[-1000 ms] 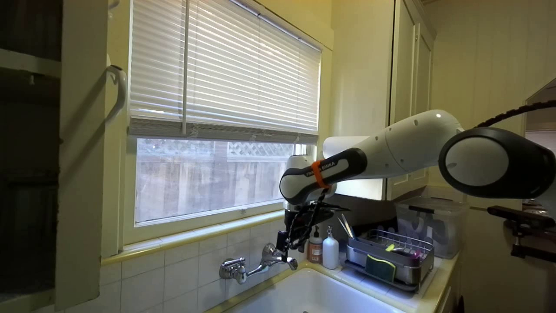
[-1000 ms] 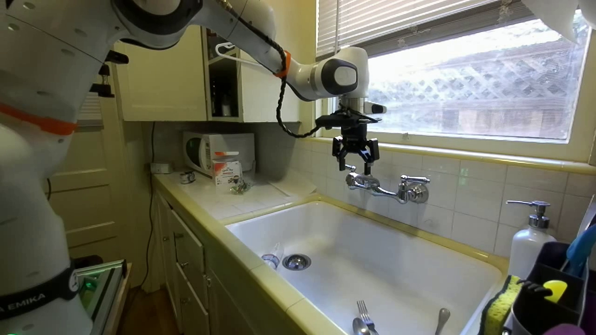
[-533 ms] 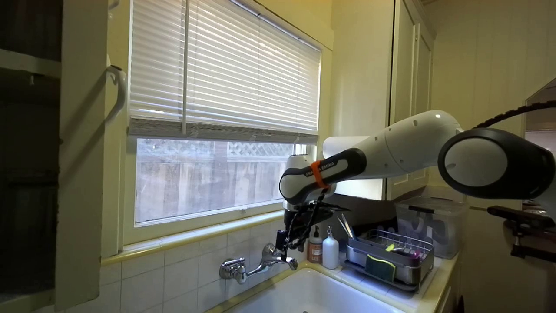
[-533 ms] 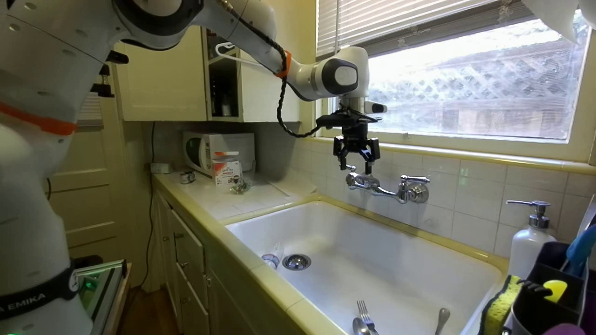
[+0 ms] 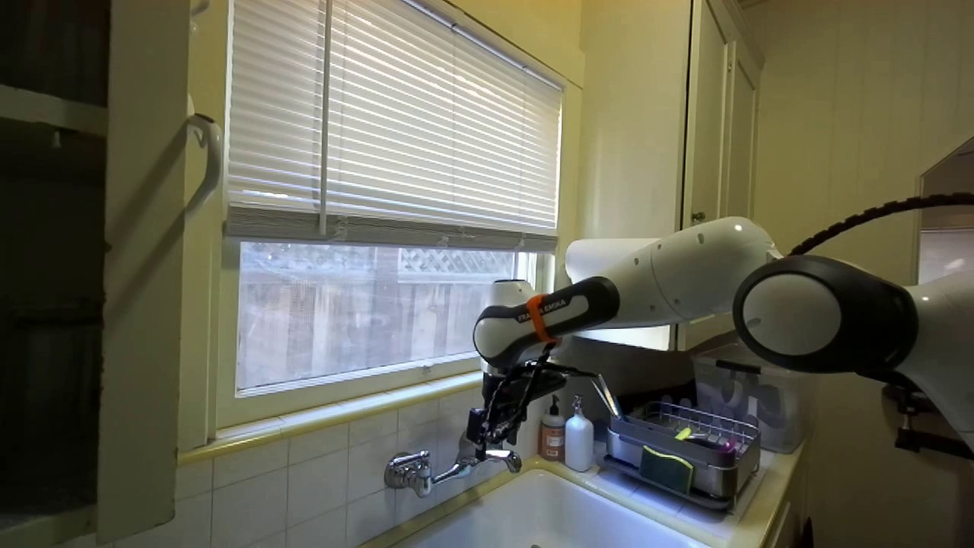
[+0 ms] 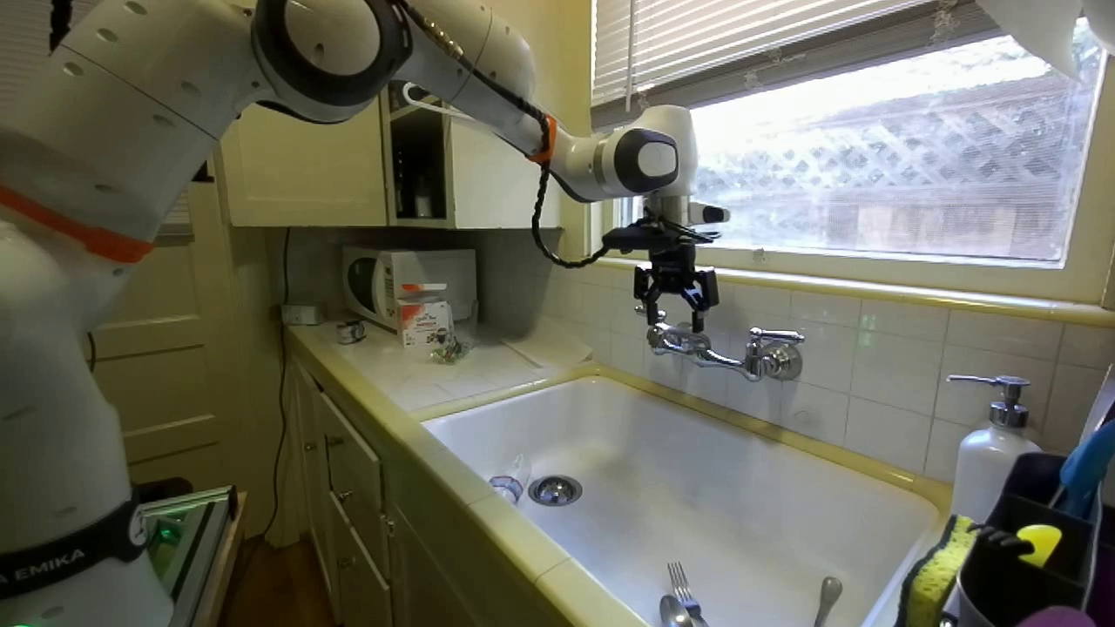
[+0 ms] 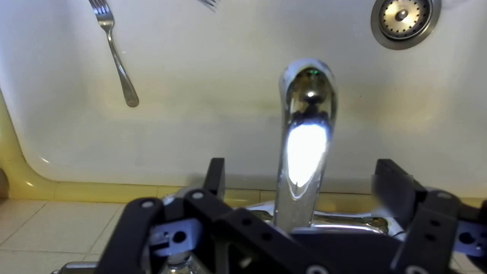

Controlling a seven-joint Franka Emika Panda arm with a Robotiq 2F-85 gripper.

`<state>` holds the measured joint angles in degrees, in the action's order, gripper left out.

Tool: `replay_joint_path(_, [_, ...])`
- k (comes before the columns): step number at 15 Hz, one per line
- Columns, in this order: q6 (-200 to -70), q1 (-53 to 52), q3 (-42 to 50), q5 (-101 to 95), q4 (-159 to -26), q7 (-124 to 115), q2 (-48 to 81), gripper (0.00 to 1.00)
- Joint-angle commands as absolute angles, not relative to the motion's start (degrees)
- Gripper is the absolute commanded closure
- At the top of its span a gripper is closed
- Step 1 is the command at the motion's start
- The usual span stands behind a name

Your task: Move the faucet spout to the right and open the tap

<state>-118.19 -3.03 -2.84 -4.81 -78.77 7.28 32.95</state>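
Note:
The faucet spout (image 7: 304, 152) is a shiny chrome tube in the wrist view, pointing out over the sink. It also shows in both exterior views (image 5: 504, 458) (image 6: 671, 340). My gripper (image 7: 301, 164) is open and empty, pointing down, with one black finger on each side of the spout and a gap on both sides. It is just above the faucet in both exterior views (image 5: 482, 450) (image 6: 675, 322). One chrome tap handle (image 6: 777, 335) sits at the near end of the faucet, with another handle (image 6: 649, 312) beyond the fingers. The spout's base is hidden behind the gripper in the wrist view.
The white sink (image 6: 740, 488) lies below, with a fork (image 7: 118, 64) and drain (image 7: 401, 23) in it. A window sill (image 6: 871, 292) runs above the faucet. A white soap bottle (image 5: 579, 441) and dish rack (image 5: 670, 457) stand at the sink's end.
The arm has moved down slightly. The gripper has shifted left in an exterior view and slightly right and down in an exterior view. The faucet looks unchanged.

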Motion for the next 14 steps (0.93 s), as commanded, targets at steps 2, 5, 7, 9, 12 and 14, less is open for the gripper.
replay_joint_path(2, [-111.1, -3.1, -0.5, -6.1, -76.9, 4.6, 33.4, 0.00])
replay_joint_path(5, [-106.8, -3.2, 0.8, -7.1, -77.5, 3.5, 32.4, 0.00])
replay_joint_path(7, [-106.1, -3.4, 1.2, -7.4, -77.0, 1.8, 32.8, 0.00])
replay_joint_path(9, [-106.5, -3.6, 1.6, -7.8, -76.5, -0.3, 33.5, 0.00])
replay_joint_path(12, [-107.5, -4.9, 3.4, -9.8, -74.0, -7.0, 36.1, 0.00])
replay_joint_path(14, [-107.3, -5.8, 4.6, -11.7, -71.6, -11.4, 38.3, 0.00])
